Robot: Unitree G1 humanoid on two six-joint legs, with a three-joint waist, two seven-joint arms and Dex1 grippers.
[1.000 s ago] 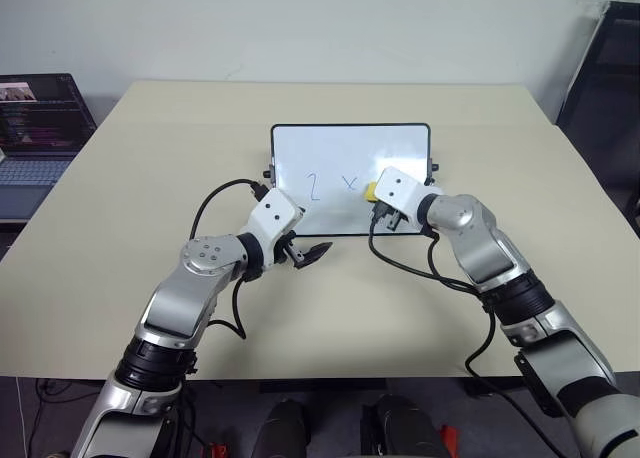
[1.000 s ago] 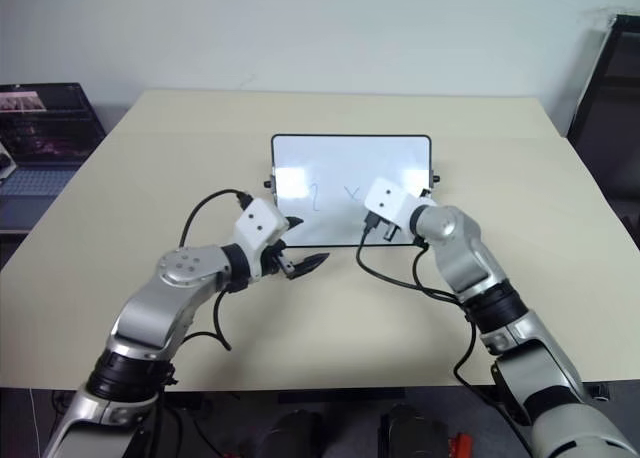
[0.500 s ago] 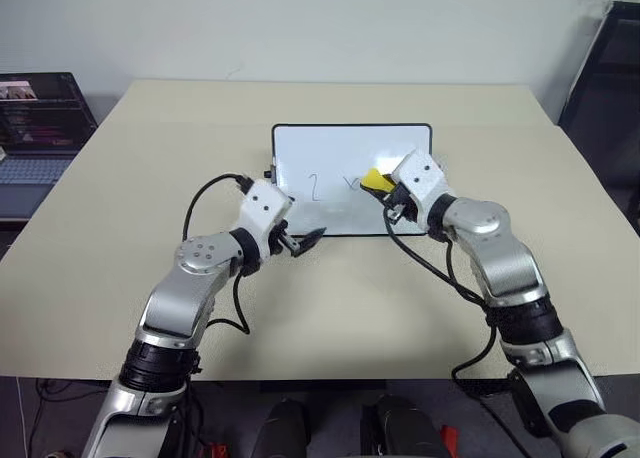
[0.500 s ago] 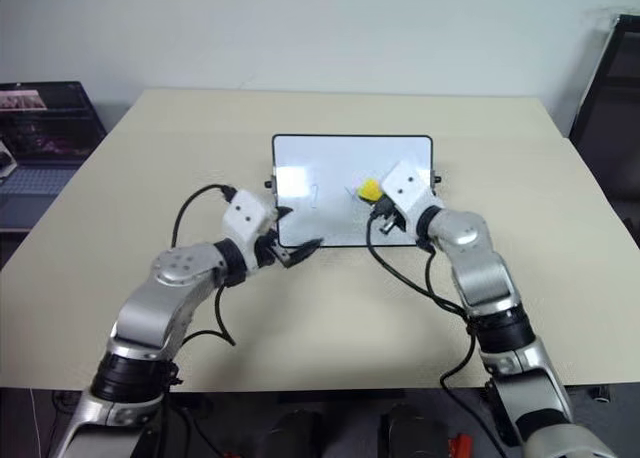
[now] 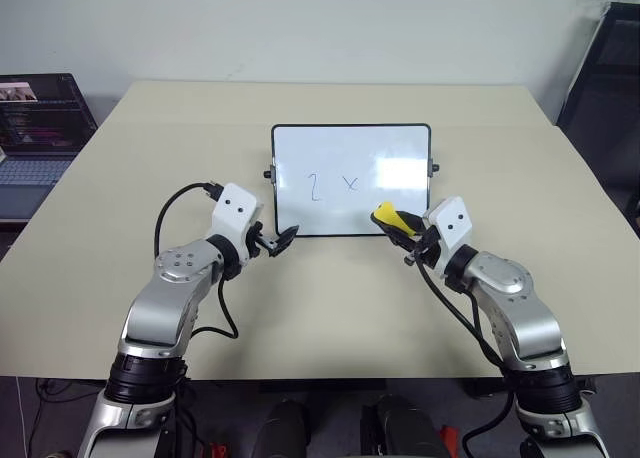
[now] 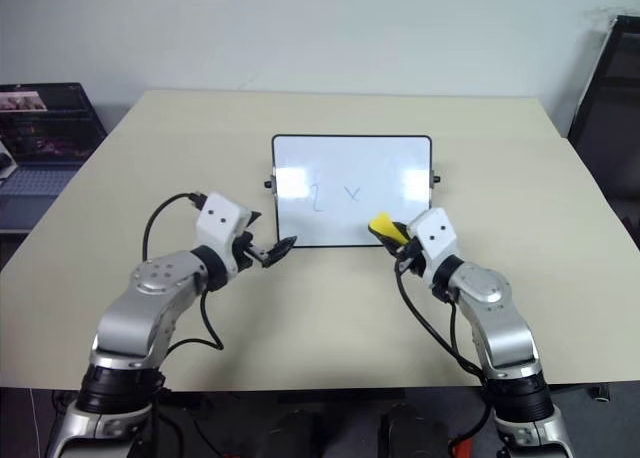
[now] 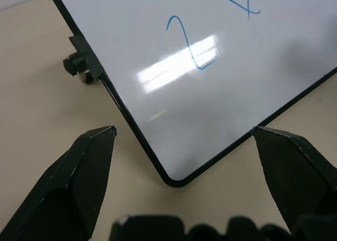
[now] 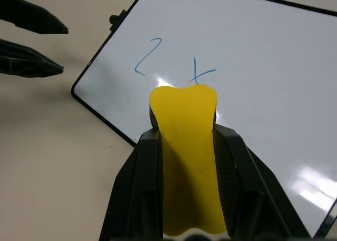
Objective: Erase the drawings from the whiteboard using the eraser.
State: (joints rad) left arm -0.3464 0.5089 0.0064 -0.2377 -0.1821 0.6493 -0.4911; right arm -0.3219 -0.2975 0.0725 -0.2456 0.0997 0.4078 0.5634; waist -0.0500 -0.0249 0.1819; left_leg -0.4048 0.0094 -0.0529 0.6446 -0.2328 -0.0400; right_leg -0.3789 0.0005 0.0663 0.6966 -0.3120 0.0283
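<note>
The whiteboard (image 5: 385, 153) stands upright on the beige table (image 5: 330, 298), with small black knobs on its sides. Two blue drawings show on it, a "2" (image 5: 313, 186) and an "x" (image 5: 350, 183); they also appear as "2" (image 7: 189, 43) and "x" (image 8: 199, 72). My right gripper (image 5: 400, 228) is shut on the yellow eraser (image 5: 387, 216), held just in front of the board's lower edge, right of the "x". The eraser (image 8: 184, 141) sticks out between the jaws. My left gripper (image 5: 282, 241) stands open at the board's lower left corner (image 7: 171, 178), not touching it.
An open laptop (image 5: 35, 118) sits on a lower surface off the table's left side. A dark rack (image 5: 612, 68) stands beyond the right edge. Black cables loop from both wrists over the table in front of the board.
My right gripper has drawn the eraser back from the board's right half to its lower edge and has rolled. The left gripper has shifted left, to the board's lower left corner.
</note>
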